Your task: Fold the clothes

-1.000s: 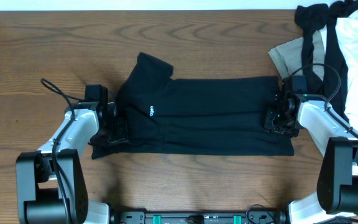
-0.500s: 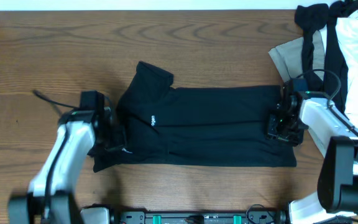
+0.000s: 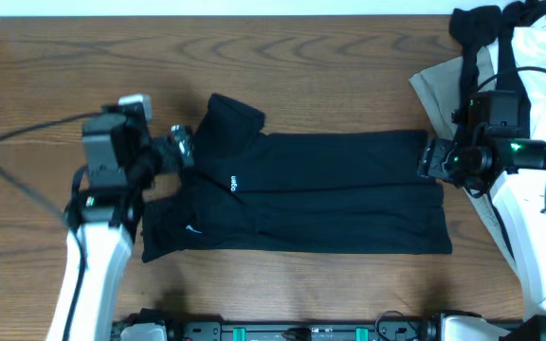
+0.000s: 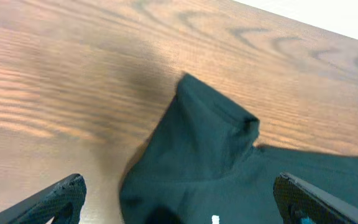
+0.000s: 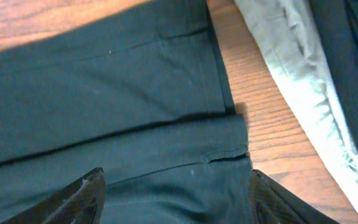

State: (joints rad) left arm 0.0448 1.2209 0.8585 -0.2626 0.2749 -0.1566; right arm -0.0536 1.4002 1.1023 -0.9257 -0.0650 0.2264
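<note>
Lying flat under the left gripper (image 3: 176, 149) & right gripper (image 3: 434, 159), the black T-shirt (image 3: 311, 194) is judged soft, floppy, best pinched at edges. Both are spread wide, nothing held.

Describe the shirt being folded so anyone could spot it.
Start at the middle of the wooden table. The black T-shirt lies there, folded into a long band. Unlike the clothes heaped in the right corner, it lies flat and bears a small white logo.
</note>
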